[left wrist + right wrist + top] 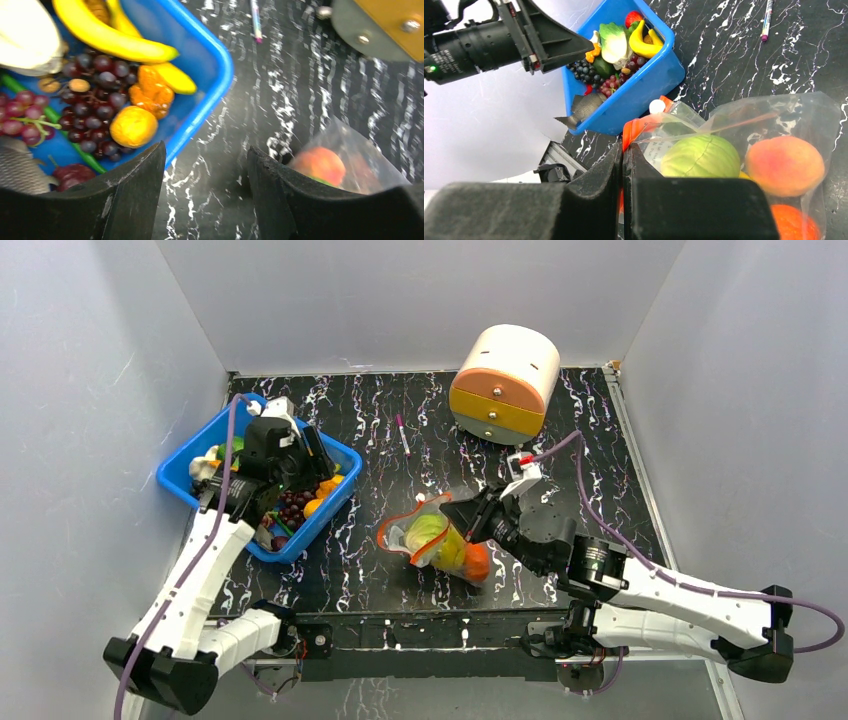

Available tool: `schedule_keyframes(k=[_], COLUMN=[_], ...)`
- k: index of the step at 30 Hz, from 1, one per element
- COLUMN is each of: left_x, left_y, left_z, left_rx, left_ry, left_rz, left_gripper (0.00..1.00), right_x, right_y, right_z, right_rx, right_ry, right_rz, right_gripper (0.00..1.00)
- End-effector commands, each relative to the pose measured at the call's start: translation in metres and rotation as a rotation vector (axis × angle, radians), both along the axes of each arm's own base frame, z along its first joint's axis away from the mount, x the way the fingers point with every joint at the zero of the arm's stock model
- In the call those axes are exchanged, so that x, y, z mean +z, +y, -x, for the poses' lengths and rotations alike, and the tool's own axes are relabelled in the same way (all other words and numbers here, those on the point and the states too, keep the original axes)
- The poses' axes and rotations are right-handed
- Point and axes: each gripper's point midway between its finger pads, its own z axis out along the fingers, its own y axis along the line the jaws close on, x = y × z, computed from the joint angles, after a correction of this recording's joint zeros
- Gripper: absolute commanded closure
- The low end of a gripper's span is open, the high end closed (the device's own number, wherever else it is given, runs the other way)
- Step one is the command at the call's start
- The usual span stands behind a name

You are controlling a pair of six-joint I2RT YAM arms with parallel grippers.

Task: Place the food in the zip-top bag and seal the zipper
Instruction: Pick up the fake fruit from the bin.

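Clear crinkly plastic catches the light mid-table: the one zip-top bag (437, 540) lies on its side on the black marbled table (590, 430), between the two arms. Its long axis runs from far-left to near-right in the overhead view. The mouth gapes toward the blue bin (170, 480), and the red-orange zipper (640, 126) along it is unsealed.

Through the plastic I count one green cabbage (700, 156), one peach-coloured fruit (785, 165) and one orange fruit (796, 224), plus a sliver of yellow I cannot identify.

The right gripper (622, 152) has its fingers pinched together on the bag's mouth edge, with orange strip showing in the narrow gap.

The left gripper (205, 155) hangs over the bin's right-hand end with its fingers spread and nothing between them. Below it are two bananas (112, 37), one dark grape bunch (97, 105), one paler red bunch (22, 112) and one round orange fruit (133, 126).

One pen (403, 434) and one round drawer unit (505, 380) sit farther back.
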Motion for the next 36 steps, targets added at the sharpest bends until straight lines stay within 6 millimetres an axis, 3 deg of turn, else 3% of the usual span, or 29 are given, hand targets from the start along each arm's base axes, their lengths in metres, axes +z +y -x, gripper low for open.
schedule_keyframes(k=[1, 8, 15, 23, 36], left_x=[-0.007, -0.033, -0.063, -0.097, -0.140], left_y=[0.036, 0.074, 0.116, 0.116, 0.131], left_z=[-0.023, -0.061, -0.092, -0.114, -0.125], left_rx=[0.206, 0.387, 0.499, 0.505, 0.534], left_ry=[-0.033, -0.011, 0.074, 0.122, 0.187], left_rz=[-0.128, -0.190, -0.114, -0.072, -0.060], left_gripper=[0.42, 0.42, 0.46, 0.48, 0.49], right_x=[0.027, 0.039, 0.045, 0.035, 0.029], right_y=[-0.004, -0.004, -0.001, 0.002, 0.005], right_z=[0.006, 0.015, 0.019, 0.020, 0.017], right_rx=[0.012, 0.069, 0.101, 0.112, 0.105], right_ry=[-0.028, -0.058, -0.068, -0.057, -0.050], right_rz=[-0.112, -0.123, -0.108, -0.099, -0.087], right_gripper=[1.00, 1.00, 1.00, 1.00, 1.00])
